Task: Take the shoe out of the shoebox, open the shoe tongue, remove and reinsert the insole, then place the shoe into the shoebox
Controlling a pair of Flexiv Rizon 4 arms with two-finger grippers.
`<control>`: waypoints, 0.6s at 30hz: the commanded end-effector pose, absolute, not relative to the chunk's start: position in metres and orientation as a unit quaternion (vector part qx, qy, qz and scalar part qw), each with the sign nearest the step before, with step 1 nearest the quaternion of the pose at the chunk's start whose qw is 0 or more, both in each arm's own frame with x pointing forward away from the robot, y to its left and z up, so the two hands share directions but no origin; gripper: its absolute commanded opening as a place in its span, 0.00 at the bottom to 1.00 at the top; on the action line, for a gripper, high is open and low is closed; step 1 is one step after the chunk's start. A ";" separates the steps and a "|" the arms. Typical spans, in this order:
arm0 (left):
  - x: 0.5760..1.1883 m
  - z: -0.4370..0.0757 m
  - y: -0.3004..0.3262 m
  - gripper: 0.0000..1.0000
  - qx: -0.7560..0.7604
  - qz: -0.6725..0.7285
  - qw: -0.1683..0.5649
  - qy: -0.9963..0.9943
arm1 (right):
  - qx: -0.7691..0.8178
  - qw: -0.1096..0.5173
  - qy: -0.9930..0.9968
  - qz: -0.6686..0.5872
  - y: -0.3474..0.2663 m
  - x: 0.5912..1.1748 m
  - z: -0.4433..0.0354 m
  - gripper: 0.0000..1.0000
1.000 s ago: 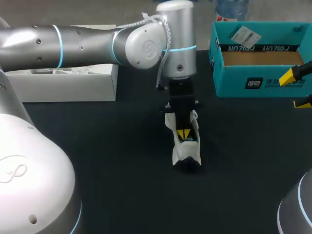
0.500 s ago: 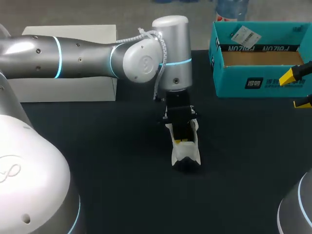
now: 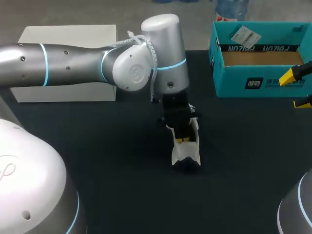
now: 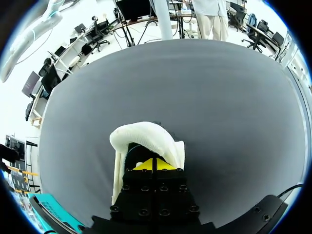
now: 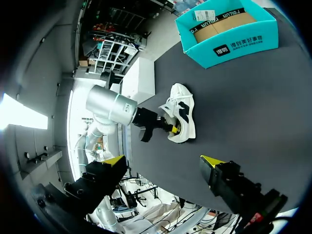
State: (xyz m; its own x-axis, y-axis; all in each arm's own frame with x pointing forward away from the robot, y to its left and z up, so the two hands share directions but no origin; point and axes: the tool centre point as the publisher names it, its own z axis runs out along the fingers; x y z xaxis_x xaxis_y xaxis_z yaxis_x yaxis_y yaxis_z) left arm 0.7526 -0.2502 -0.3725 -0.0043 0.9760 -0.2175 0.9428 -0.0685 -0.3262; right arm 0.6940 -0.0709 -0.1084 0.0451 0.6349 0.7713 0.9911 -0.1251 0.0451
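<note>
Currently: one shoe [image 3: 185,151], one shoebox [image 3: 234,87] far right. Its wrist view shows the left gripper [image 4: 155,165] closed narrow inside the shoe; right gripper [image 5: 163,162] spread wide.

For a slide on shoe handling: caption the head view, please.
Left gripper reaches into the white sneaker on the black table; open right gripper hovers by the teal cardboard shoebox.

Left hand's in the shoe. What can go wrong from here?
1. Nothing holds the shoe down: the right hand is open, over by the shoebox, so a pull may drag the whole shoe.
2. The left hand has its tips shut inside the opening; it may pinch the wrong layer.
</note>
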 end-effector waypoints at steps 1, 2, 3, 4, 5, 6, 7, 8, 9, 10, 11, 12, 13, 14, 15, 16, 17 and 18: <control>0.747 -0.386 -0.257 0.00 -0.708 0.185 0.043 -0.680 | -0.672 0.267 -0.605 -0.333 -0.071 0.694 -0.109 1.00; 0.748 -0.389 -0.259 0.00 -0.709 0.182 0.043 -0.680 | -0.672 0.267 -0.605 -0.333 -0.071 0.694 -0.109 1.00; 0.748 -0.393 -0.261 0.00 -0.709 0.180 0.047 -0.680 | -0.672 0.267 -0.605 -0.333 -0.071 0.694 -0.109 1.00; 0.749 -0.395 -0.262 0.00 -0.709 0.180 0.047 -0.681 | -0.672 0.267 -0.605 -0.333 -0.071 0.694 -0.109 1.00; 0.750 -0.398 -0.263 0.00 -0.708 0.179 0.049 -0.681 | -0.672 0.267 -0.605 -0.333 -0.071 0.694 -0.109 1.00; 0.751 -0.400 -0.264 0.00 -0.708 0.178 0.049 -0.681 | -0.672 0.267 -0.605 -0.333 -0.071 0.694 -0.109 1.00; 0.751 -0.401 -0.264 0.00 -0.708 0.177 0.049 -0.682 | -0.672 0.267 -0.605 -0.333 -0.071 0.694 -0.109 1.00; 0.751 -0.404 -0.266 0.00 -0.708 0.177 0.048 -0.682 | -0.672 0.267 -0.605 -0.333 -0.071 0.694 -0.109 1.00; 0.752 -0.405 -0.266 0.00 -0.708 0.176 0.045 -0.682 | -0.672 0.267 -0.605 -0.333 -0.071 0.694 -0.109 1.00; 0.752 -0.407 -0.267 0.00 -0.708 0.174 0.041 -0.683 | -0.672 0.267 -0.605 -0.333 -0.071 0.694 -0.109 1.00; 0.753 -0.409 -0.267 0.00 -0.708 0.173 0.041 -0.683 | -0.672 0.267 -0.605 -0.333 -0.071 0.694 -0.109 1.00; 0.753 -0.410 -0.267 0.00 -0.706 0.174 0.034 -0.686 | -0.672 0.267 -0.605 -0.333 -0.071 0.694 -0.109 1.00; 0.755 -0.413 -0.268 0.00 -0.706 0.172 0.034 -0.686 | -0.672 0.267 -0.605 -0.333 -0.071 0.694 -0.109 1.00; 0.756 -0.416 -0.268 0.00 -0.703 0.172 0.036 -0.689 | -0.672 0.267 -0.605 -0.333 -0.071 0.694 -0.109 1.00; 0.757 -0.418 -0.269 0.00 -0.702 0.172 0.036 -0.690 | -0.672 0.267 -0.605 -0.333 -0.071 0.694 -0.109 1.00; 0.757 -0.420 -0.269 0.00 -0.701 0.169 0.040 -0.692 | -0.672 0.267 -0.605 -0.333 -0.071 0.694 -0.109 1.00; 0.757 -0.421 -0.269 0.00 -0.701 0.168 0.040 -0.692 | -0.672 0.267 -0.605 -0.333 -0.071 0.694 -0.109 1.00; 0.757 -0.421 -0.268 0.00 -0.700 0.170 0.045 -0.693 | -0.672 0.267 -0.605 -0.333 -0.071 0.694 -0.109 1.00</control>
State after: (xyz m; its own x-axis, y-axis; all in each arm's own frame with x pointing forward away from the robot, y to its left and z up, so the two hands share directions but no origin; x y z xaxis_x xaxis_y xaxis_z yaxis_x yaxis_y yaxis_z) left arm 0.7556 -0.2654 -0.4104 -0.0180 0.9826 -0.1851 0.9549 -0.0380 -0.2944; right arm 0.6940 -0.0709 -0.1084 0.0450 0.6349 0.7713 0.9911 -0.1251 0.0451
